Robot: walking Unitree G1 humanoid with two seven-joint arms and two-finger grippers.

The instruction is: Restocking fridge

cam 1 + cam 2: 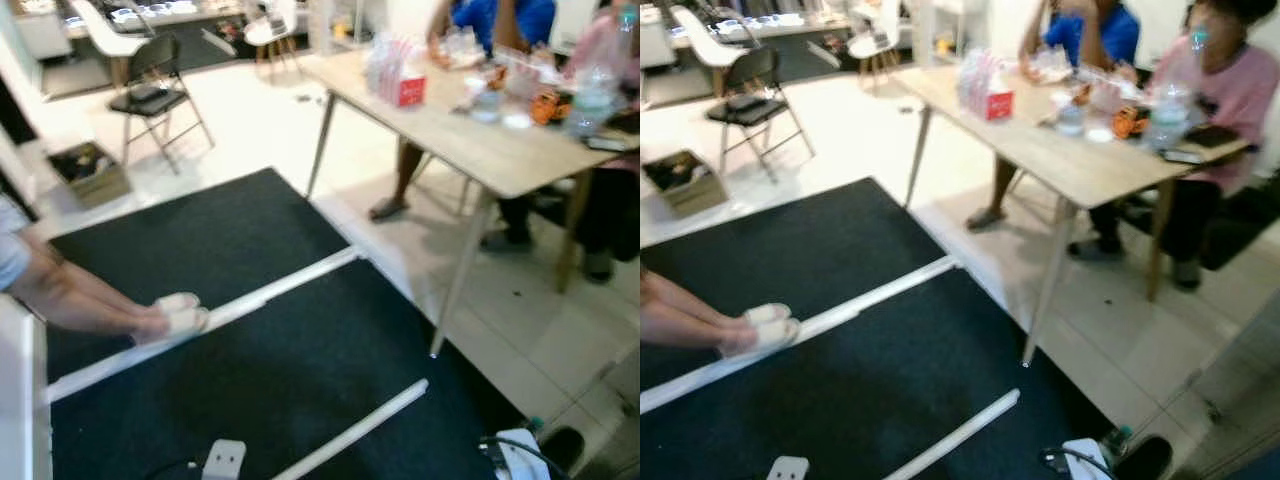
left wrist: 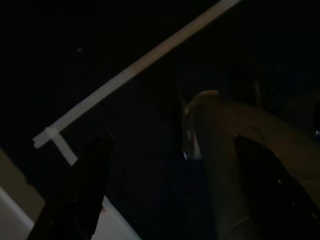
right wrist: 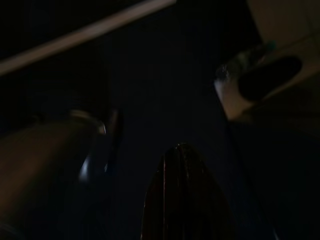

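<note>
Black matting (image 1: 250, 370) crossed by white strips (image 1: 210, 318) covers the floor ahead; no fridge can be made out from here, so the restocking looks not yet begun. Likely stock sits well off on the wooden worktop (image 1: 1060, 150) where people are seated: clear plastic bottles (image 1: 1168, 115) and small cups, blurred, beside a red-and-white carton (image 1: 985, 85). Such bottles would probably be light, smooth and a little slippery, best taken around the middle of the body rather than the cap. A person's feet in pale slippers (image 1: 178, 315) rest on the mat at the left. Left tool (image 2: 175, 195) hangs low over the mat, fingers apart. Right tool (image 3: 182, 195) is moving; whether its fingers are apart or together I cannot tell.
</note>
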